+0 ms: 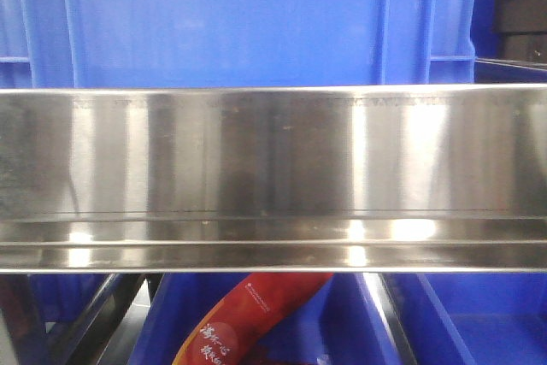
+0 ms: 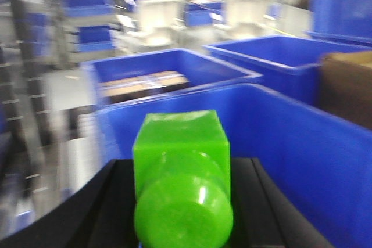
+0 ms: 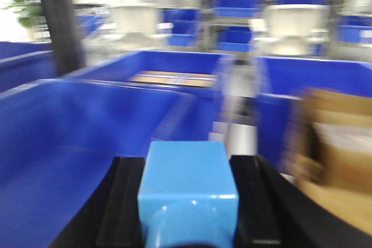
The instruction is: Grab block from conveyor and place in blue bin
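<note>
Green block [image 2: 181, 161] clamped in left gripper [image 2: 185, 201], beside blue bin [image 2: 302, 161]; right gripper [image 3: 189, 201] clamps light-blue block [image 3: 187, 181]

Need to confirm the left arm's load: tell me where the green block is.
In the left wrist view, the green block sits low and centre between the black fingers of the left gripper, with a blue bin just behind it.

Front view: sharp and evenly bright, with vertical glare bands and white hotspots on the steel panel [image 1: 273, 160]. Both wrist views: motion-smeared throughout, far backgrounds washed out. Green block [image 2: 181, 143] soft-edged, small highlights on its rounded end. Light blue block [image 3: 187, 184] blurred, pale specular dots low on its face.
</note>
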Tool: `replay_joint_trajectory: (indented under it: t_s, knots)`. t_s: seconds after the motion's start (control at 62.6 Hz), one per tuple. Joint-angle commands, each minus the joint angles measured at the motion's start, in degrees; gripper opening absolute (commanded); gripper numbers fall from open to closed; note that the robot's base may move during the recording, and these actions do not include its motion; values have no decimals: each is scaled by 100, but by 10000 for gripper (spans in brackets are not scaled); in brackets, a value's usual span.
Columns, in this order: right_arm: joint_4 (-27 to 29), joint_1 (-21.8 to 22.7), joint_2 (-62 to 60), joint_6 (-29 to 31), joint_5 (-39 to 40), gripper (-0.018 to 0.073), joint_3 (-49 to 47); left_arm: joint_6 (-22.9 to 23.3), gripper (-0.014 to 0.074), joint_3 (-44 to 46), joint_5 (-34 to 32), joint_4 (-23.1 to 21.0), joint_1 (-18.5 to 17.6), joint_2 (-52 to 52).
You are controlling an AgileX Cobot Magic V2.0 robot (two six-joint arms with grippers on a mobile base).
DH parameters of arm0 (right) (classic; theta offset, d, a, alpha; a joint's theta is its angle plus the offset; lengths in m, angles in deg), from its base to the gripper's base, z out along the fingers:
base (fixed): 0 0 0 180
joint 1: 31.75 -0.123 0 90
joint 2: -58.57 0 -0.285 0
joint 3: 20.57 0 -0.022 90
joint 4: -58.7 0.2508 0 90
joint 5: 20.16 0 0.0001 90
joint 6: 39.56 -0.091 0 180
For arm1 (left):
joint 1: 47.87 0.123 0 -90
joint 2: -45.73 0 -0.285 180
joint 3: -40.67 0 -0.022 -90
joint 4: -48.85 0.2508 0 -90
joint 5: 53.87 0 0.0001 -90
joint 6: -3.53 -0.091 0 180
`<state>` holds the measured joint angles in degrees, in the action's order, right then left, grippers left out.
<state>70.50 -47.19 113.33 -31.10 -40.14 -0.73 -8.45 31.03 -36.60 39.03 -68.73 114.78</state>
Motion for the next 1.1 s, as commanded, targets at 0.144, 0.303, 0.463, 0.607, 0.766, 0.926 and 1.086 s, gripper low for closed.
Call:
replay_joint_trajectory:
  t_s: [0.144,0.303,0.463,0.607,0.766,0.926,1.086]
  knots:
    - [39,-1118,1058,15,986,-162,-356,25,-111,825,14,-475,-537,1108]
    - [39,-1527,1789,15,1017,-162,-626,25,-111,871,104,-502,-580,1384]
    - [39,-1674,2450,15,1017,-162,-1015,25,-111,871,481,-502,-580,1399]
    - [39,-1713,2881,15,935,-134,-1315,25,-111,871,619,-502,-580,1424]
    - [39,-1721,3051,15,936,152,-1445,25,59,871,619,-502,-580,1495]
    - [39,-1721,3100,15,871,412,-1445,25,400,871,619,-502,-580,1514]
    - [39,-1721,3058,15,841,337,-1470,25,405,871,619,-502,-580,1500]
